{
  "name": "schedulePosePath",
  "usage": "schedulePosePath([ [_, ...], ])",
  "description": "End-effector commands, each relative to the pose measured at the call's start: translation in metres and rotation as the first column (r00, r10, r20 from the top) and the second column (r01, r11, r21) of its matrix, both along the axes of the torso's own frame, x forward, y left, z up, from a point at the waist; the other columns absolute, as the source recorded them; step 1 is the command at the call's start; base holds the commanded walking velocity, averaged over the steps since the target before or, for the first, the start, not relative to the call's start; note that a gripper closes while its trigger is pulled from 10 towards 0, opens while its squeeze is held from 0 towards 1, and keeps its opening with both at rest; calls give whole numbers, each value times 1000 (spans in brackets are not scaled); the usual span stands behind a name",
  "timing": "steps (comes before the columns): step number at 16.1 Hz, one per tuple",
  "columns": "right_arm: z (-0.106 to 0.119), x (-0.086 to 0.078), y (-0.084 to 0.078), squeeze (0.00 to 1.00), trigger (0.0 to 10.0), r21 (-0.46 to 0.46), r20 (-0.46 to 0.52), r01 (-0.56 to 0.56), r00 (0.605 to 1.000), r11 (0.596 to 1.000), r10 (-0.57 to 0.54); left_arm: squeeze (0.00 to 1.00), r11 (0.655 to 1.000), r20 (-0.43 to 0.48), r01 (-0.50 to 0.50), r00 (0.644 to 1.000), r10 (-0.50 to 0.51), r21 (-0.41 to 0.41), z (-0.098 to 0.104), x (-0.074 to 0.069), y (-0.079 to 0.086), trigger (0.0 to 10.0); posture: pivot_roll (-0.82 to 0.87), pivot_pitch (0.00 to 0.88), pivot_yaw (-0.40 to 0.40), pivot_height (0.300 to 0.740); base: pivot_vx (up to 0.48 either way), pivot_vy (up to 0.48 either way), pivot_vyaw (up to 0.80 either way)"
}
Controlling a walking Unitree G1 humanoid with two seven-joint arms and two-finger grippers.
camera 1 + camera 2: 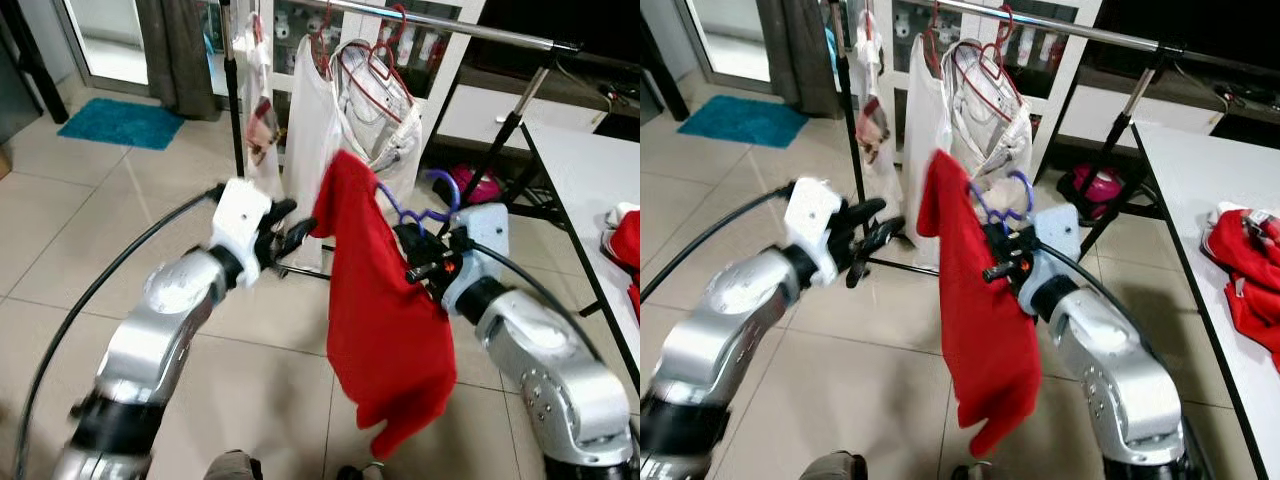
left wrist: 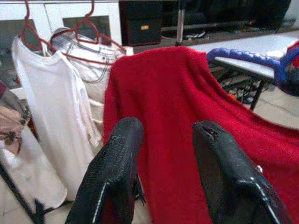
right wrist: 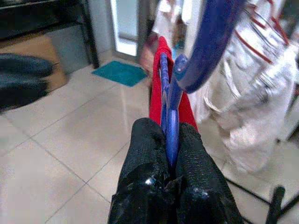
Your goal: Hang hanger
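Fingers of right gripper [image 3: 168, 140] pinch glossy blue hanger [image 3: 170, 102] draped with red shirt [image 1: 385, 320].

My head cameras look forward and down at my arms, the clothes rail [image 1: 450, 28] and floor. My left wrist camera sits close behind its fingers [image 2: 117, 177], facing the red shirt [image 2: 187, 93]. My right wrist camera looks along the blue hanger [image 3: 170, 121]; both share the white garments [image 2: 51, 107].

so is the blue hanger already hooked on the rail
No: the blue hanger is clamped between the right gripper fingers, well below the rail.
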State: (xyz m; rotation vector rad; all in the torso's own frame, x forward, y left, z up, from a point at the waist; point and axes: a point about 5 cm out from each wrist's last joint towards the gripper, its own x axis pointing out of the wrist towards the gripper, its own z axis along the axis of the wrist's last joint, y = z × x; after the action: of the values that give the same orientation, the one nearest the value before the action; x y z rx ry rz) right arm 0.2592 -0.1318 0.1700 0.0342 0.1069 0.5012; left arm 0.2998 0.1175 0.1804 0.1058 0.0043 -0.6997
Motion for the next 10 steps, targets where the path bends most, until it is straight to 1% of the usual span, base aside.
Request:
schedulePosePath([
  [1,16,-1,6,0,0,-1,83,-36,996,999,36,0,998,-8,43,999,-43,-45,3,2,-10,10000,43,27,-95,740,0,0,0],
  [2,17,0,7,0,0,-1,85,-38,996,999,38,0,997,-9,48,999,-49,-53,3,3,-12,10000,43,27,-95,740,0,0,0],
  [3,19,1,8,0,0,-23,105,-43,993,999,45,0,992,-34,50,998,-54,-119,3,5,-18,10000,38,27,-91,740,0,0,0],
  [4,20,1,9,0,0,-30,110,-45,993,999,48,0,989,-42,50,998,-56,-140,3,6,-20,10000,36,26,-88,740,0,0,0],
  [5,25,2,11,0,0,-45,134,-54,989,997,60,0,973,-82,50,994,-70,-226,3,9,-25,10000,32,26,-84,740,0,0,0],
  [6,29,2,13,0,0,-53,150,-61,986,997,69,0,966,-105,50,991,-79,-255,2,13,-29,10000,28,27,-80,740,0,0,0],
  [7,31,2,14,0,0,-55,157,-64,985,996,72,863,970,-103,48,992,-75,-238,1,15,-29,10000,26,27,-77,740,0,0,0],
  [8,31,2,14,0,0,-56,159,-64,985,996,72,1000,973,-98,49,993,-73,-225,0,16,-30,10000,26,27,-77,740,0,0,0],
  [9,32,2,14,0,0,-57,161,-64,984,996,73,1000,978,-86,52,994,-71,-200,0,16,-30,10000,25,28,-76,740,0,0,0],
  [10,32,2,14,0,0,-59,162,-64,984,996,73,1000,980,-84,53,994,-71,-194,0,16,-31,10000,25,28,-76,740,0,0,0],
])
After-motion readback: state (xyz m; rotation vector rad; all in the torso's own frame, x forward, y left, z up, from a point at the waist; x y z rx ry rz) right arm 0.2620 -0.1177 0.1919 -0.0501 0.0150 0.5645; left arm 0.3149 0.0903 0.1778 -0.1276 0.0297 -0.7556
